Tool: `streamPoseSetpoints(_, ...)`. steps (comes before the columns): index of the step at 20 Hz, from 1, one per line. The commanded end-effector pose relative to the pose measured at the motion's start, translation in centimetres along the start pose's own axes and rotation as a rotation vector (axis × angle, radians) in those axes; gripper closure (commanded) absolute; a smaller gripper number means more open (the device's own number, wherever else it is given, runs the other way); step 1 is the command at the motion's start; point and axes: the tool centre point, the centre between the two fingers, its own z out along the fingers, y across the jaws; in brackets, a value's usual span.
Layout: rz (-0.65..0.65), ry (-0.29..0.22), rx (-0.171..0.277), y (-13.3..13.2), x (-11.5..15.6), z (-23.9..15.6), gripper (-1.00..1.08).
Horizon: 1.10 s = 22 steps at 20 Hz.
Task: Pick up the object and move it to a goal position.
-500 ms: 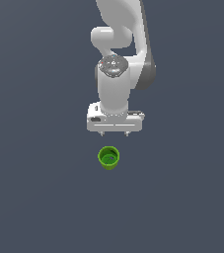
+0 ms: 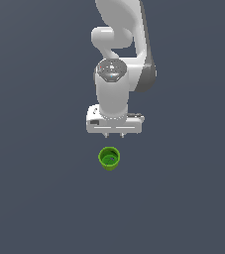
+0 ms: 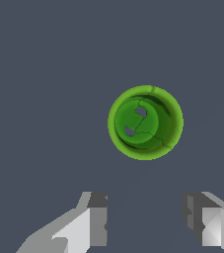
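The cup [image 2: 109,158] stands upright on the floor [image 2: 29,198], just ahead of the gripper [image 2: 114,135] rather than between its fingers [image 3: 96,217]. The jaws are partly closed, holding nothing (narrower than the cup, by my judgement).

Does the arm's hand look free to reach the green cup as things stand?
Probably yes. The hand is partly open, its fingers spread narrower than the green cup, which stands upright and apart from it on the bare floor, with nothing between them.
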Motion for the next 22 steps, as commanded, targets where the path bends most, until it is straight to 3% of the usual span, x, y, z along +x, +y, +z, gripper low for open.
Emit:
streamPoseSetpoints(1,0.011,-0.019,0.007,0.2,0.2,0.2,-0.20)
streamPoseSetpoints(8,0.059,-0.108,0.037,1.0,1.1,1.3,-0.20)
streamPoseSetpoints(22,0.194,-0.350,0.118,3.3,2.8,4.7,-0.20)
